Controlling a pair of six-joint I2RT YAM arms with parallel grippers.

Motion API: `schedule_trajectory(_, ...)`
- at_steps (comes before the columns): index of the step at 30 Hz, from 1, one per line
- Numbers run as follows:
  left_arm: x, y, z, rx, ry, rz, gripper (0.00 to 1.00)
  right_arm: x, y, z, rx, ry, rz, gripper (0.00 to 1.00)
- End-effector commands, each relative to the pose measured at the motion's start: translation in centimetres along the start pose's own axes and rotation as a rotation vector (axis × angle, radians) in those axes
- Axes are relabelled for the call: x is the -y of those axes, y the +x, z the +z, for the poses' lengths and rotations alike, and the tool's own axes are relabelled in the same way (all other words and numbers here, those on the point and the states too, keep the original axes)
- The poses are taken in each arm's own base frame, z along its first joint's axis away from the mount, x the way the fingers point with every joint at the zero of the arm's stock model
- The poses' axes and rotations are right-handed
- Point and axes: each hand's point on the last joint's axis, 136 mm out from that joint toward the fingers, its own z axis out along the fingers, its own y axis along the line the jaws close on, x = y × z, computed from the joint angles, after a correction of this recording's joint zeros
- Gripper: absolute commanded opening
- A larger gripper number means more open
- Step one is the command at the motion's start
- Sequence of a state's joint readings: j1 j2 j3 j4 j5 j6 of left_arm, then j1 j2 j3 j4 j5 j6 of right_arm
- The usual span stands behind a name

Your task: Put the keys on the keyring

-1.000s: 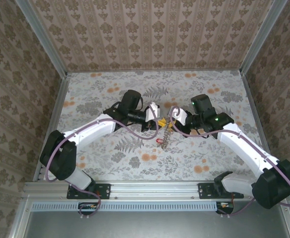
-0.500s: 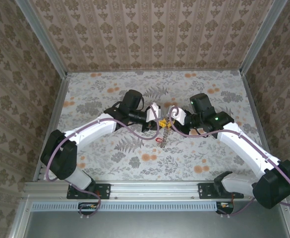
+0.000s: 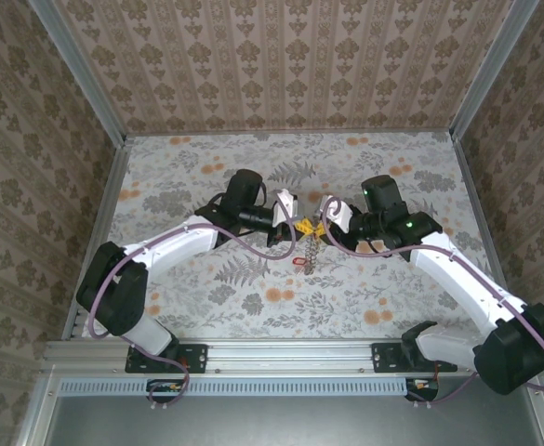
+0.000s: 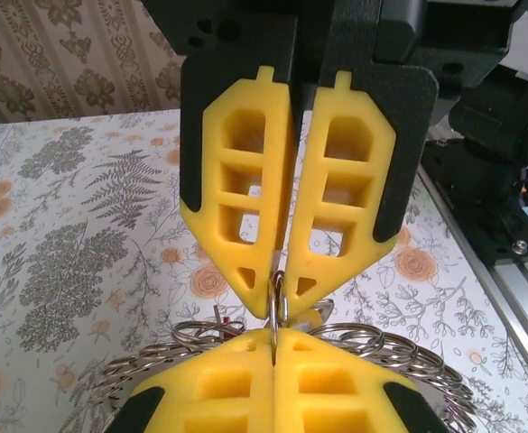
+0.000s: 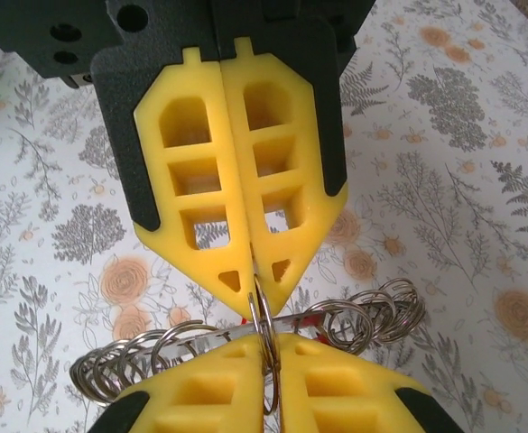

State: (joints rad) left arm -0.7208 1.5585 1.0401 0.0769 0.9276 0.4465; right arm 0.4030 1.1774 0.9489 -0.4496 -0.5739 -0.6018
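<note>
From above, the left gripper (image 3: 297, 226) and right gripper (image 3: 319, 226) meet tip to tip over the middle of the table (image 3: 206, 288). The keyring (image 3: 311, 251) trails from them toward the near edge, a red key (image 3: 299, 261) beside it.

Left wrist: both grippers are clamped on one keyring link.

Right wrist: the same link is pinched from both sides, with the chain looping out left and right.

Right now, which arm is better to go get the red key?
Left, probably. Left gripper and right gripper both pinch the keyring, tip to tip, but the red key is on the left arm's side of the chain.
</note>
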Motion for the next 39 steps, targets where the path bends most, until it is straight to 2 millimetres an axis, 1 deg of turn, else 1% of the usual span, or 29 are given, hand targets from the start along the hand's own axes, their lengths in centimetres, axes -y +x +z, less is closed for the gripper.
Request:
schedule_trajectory(1, 0.9, -3.6, -0.6, 0.136, 0.070, 0.061, 0.00, -0.2, -0.6, 0.0, 0.069, -0.026, 0.009, 0.13)
schedule_trajectory(6, 1.1, -3.6, -0.6, 0.160, 0.084, 0.054, 0.00, 0.2, -0.8, -0.2, 0.113, -0.024, 0.021, 0.11)
schedule_trajectory(8, 1.0, -3.4, -0.6, 0.154, 0.078, 0.044, 0.00, 0.2, -1.1, -0.4, 0.128, -0.026, 0.025, 0.06)
schedule_trajectory(10, 0.8, -2.8, -0.5, 0.137, 0.067, 0.032, 0.00, 0.3, -1.5, -0.7, 0.139, -0.023, 0.023, 0.00)
schedule_trajectory(13, 0.5, -1.6, -0.4, 0.075, 0.042, 0.024, 0.00, 0.2, -1.6, -1.0, 0.124, -0.026, 0.021, 0.00)
schedule_trajectory(14, 0.4, -1.4, -0.3, 0.054, 0.032, 0.026, 0.02, 0.2, -1.5, -1.1, 0.115, -0.025, 0.021, 0.00)
schedule_trajectory(16, 0.3, -0.6, -0.3, 0.004, 0.021, 0.026, 0.11, 0.2, -1.2, -1.1, 0.079, -0.023, 0.016, 0.00)
schedule_trajectory(17, 0.2, -0.5, -0.3, -0.007, 0.017, 0.026, 0.16, 0.2, -1.0, -1.1, 0.062, -0.023, 0.018, 0.00)
schedule_trajectory(18, 0.1, -0.6, -0.3, -0.011, 0.010, 0.035, 0.19, 0.2, -0.8, -1.0, 0.042, -0.022, 0.013, 0.00)
schedule_trajectory(21, 0.0, -0.8, -0.3, -0.017, 0.002, 0.052, 0.24, -0.1, -0.4, -0.9, -0.001, -0.029, 0.002, 0.00)
schedule_trajectory(24, 0.0, -1.0, 0.0, -0.027, 0.006, 0.062, 0.26, -0.1, -0.8, -0.9, -0.006, -0.027, -0.011, 0.00)
schedule_trajectory(25, 0.0, -1.2, 0.0, -0.024, 0.009, 0.067, 0.26, -0.1, -0.9, -0.8, -0.007, -0.024, -0.016, 0.00)
schedule_trajectory(26, 0.0, -1.4, 0.1, -0.021, 0.011, 0.072, 0.26, -0.4, -0.5, -0.8, -0.028, -0.036, -0.006, 0.00)
schedule_trajectory(31, 0.0, -2.1, 0.2, -0.001, 0.014, 0.088, 0.26, -0.4, -0.6, -0.7, -0.048, -0.032, -0.023, 0.00)
schedule_trajectory(36, 0.0, -1.5, 0.4, -0.025, 0.023, 0.080, 0.23, -0.7, -1.2, -0.8, -0.028, -0.037, -0.036, 0.00)
schedule_trajectory(39, 0.0, -1.1, 0.5, -0.045, 0.030, 0.074, 0.23, -0.8, -1.7, -0.9, -0.008, -0.036, -0.043, 0.00)
